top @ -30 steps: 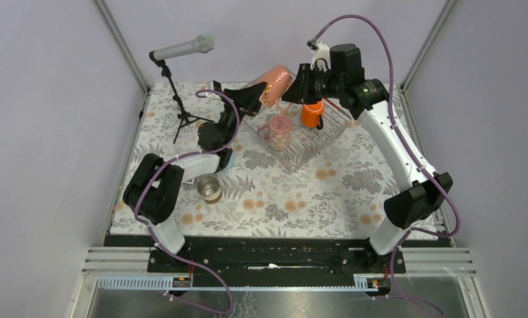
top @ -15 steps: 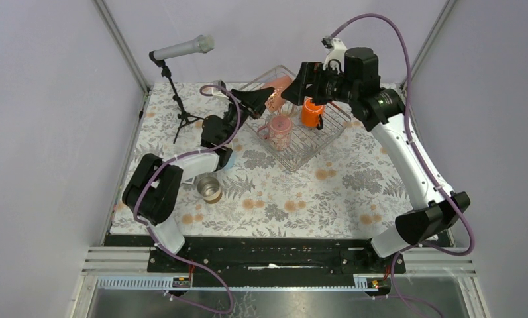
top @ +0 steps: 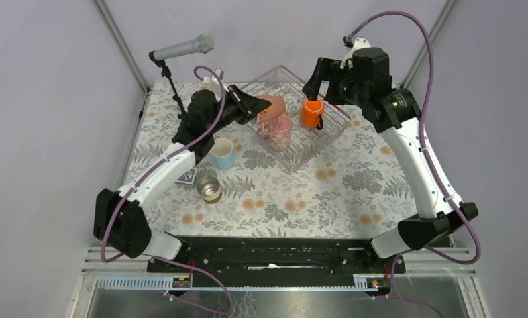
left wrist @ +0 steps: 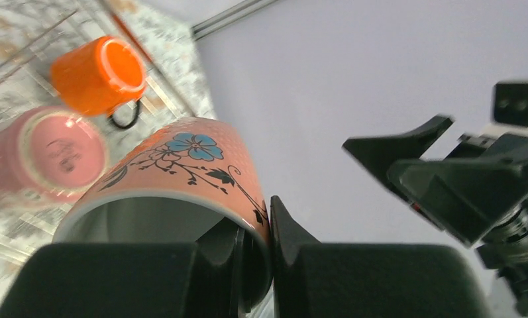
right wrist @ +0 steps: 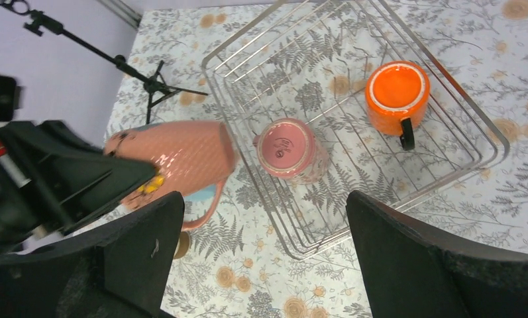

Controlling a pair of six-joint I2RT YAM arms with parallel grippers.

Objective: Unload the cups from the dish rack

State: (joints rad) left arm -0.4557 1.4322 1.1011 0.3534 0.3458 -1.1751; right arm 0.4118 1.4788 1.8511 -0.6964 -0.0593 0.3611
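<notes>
Currently, left hand (left wrist: 264, 228) pinches salmon-pink mug (left wrist: 181, 165) by rim wall, one finger inside; mug tilted in air at 9 o'clock side of dish rack (right wrist: 216, 93). Glazed, rigid, probably slippery and breakable; rim grip may pivot. Right hand (right wrist: 264, 199) spread, empty.

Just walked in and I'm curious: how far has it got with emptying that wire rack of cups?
Done: the light blue mug and steel cup stand on the table. In hand: the left hand grips the salmon-pink mug by its rim. Left: the orange mug and translucent pink mug, in the dish rack.
</notes>
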